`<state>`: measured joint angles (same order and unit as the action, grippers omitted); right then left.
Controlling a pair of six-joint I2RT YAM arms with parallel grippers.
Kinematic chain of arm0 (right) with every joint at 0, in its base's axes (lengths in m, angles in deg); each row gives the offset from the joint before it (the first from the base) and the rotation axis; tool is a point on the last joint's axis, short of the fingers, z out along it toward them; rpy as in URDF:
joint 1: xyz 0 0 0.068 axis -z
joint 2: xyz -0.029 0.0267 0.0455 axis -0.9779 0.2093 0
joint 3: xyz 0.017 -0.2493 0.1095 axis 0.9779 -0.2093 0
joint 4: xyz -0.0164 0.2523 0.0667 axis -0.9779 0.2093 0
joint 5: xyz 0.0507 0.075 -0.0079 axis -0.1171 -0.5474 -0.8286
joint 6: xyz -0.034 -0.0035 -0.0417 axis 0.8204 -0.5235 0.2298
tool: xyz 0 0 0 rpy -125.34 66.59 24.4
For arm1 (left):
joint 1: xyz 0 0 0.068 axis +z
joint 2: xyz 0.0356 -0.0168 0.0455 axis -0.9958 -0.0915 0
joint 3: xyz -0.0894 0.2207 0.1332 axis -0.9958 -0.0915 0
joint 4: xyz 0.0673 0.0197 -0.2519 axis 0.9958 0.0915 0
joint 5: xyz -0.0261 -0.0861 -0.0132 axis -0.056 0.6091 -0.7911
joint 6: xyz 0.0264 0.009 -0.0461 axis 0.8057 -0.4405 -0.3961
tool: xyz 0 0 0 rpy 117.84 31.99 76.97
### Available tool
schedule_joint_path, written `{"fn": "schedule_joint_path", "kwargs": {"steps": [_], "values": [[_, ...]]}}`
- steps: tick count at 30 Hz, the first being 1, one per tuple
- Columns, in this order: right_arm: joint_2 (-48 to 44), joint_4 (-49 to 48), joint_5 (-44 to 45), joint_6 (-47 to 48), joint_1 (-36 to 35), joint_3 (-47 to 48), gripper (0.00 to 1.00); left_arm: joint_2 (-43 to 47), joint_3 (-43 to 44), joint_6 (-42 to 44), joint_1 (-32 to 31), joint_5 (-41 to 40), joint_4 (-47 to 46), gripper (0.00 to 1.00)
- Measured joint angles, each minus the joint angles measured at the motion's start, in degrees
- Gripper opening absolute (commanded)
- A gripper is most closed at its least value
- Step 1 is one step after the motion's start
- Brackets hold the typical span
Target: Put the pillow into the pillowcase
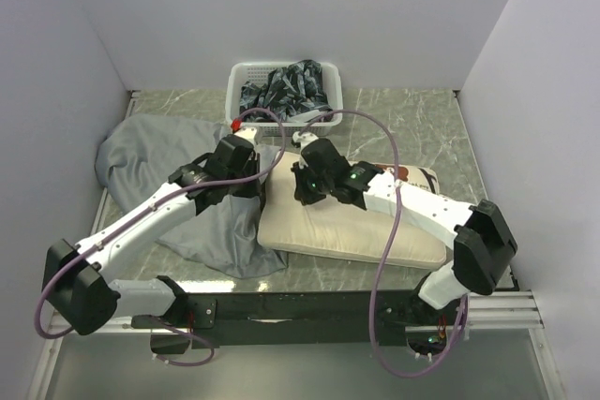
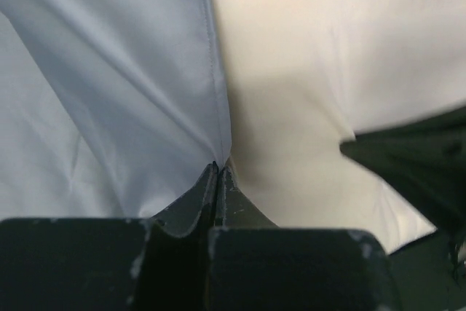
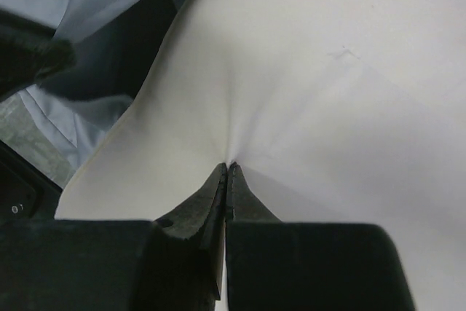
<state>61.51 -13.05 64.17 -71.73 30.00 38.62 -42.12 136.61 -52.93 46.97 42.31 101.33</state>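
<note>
The cream-white pillow (image 1: 356, 227) lies flat at the table's centre-right, its bear print partly showing at its far right corner. The grey pillowcase (image 1: 150, 161) lies wrinkled to its left, its edge overlapping the pillow's left end. My left gripper (image 1: 255, 175) is shut on the pillowcase's hemmed edge (image 2: 211, 71), right beside the pillow (image 2: 306, 56). My right gripper (image 1: 302, 186) is shut on a pinch of the pillow's fabric (image 3: 306, 71) near its left end; creases fan out from the tips. The two grippers are close together.
A white plastic basket (image 1: 238, 75) holding dark patterned cloth stands at the back centre, just behind both grippers. Grey walls close in the left, right and back. The marble tabletop (image 1: 412, 119) shows to the right of the basket.
</note>
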Motion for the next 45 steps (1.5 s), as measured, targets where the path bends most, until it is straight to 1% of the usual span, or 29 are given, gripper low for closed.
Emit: {"fn": "schedule_joint_path", "kwargs": {"steps": [6, 14, 20, 23, 25, 27, 28, 32, 34, 36, 37, 38, 41, 45], "values": [[4.3, 1.2, -2.2, 1.7, 2.3, 5.0, 0.00, 3.2, -1.3, 3.1, 0.0, 3.1, 2.1, 0.01], [6.9, 0.2, -3.9, -0.5, 4.0, 5.5, 0.00, 7.1, -2.7, 6.3, 0.0, 9.1, 3.3, 0.01], [7.2, -2.2, -3.8, -3.7, 5.4, 5.0, 0.00, 12.5, -2.7, 9.0, 0.1, 16.0, 3.3, 0.04], [7.2, -4.4, -3.6, -5.4, 6.4, 3.9, 0.00, 14.3, -2.7, 10.2, 0.1, 18.6, 3.3, 0.01], [7.2, -5.8, -3.7, -6.4, 7.0, 3.1, 0.00, 15.1, -2.8, 10.6, 0.1, 19.8, 3.2, 0.03], [7.2, -6.9, -3.8, -7.3, 7.8, 2.3, 0.00, 15.7, -3.0, 10.6, 0.1, 21.0, 3.1, 0.08], [7.2, -7.0, -3.8, -7.7, 8.1, 2.2, 0.00, 16.0, -3.0, 10.6, 0.1, 21.1, 3.1, 0.08], [7.2, -9.2, -3.4, -9.4, 8.5, 0.8, 0.00, 15.6, -3.1, 9.7, 0.1, 20.2, 2.5, 0.07], [6.7, -10.1, -2.0, -10.3, 7.6, -0.4, 0.00, 13.8, -2.7, 8.4, 0.1, 19.1, 2.1, 0.06], [5.2, -10.9, -0.2, -11.5, 5.6, -2.6, 0.00, 10.6, -1.3, 6.7, 0.1, 17.6, 1.5, 0.07], [4.4, -11.1, 0.5, -12.0, 4.6, -3.6, 0.00, 8.8, -0.5, 5.8, 0.1, 16.6, 1.1, 0.07], [2.9, -11.6, 1.6, -12.8, 3.1, -5.3, 0.00, 7.6, 0.2, 5.1, 0.2, 15.5, 0.9, 0.04], [-1.2, -12.1, 4.3, -15.1, -1.1, -9.3, 0.00, 3.8, 3.2, 1.1, 0.4, 10.9, 1.1, 0.04], [-5.4, -12.2, 6.8, -18.1, -5.2, -12.8, 0.00, 1.9, 4.9, -4.4, 0.7, 4.0, 0.7, 0.02]]}}
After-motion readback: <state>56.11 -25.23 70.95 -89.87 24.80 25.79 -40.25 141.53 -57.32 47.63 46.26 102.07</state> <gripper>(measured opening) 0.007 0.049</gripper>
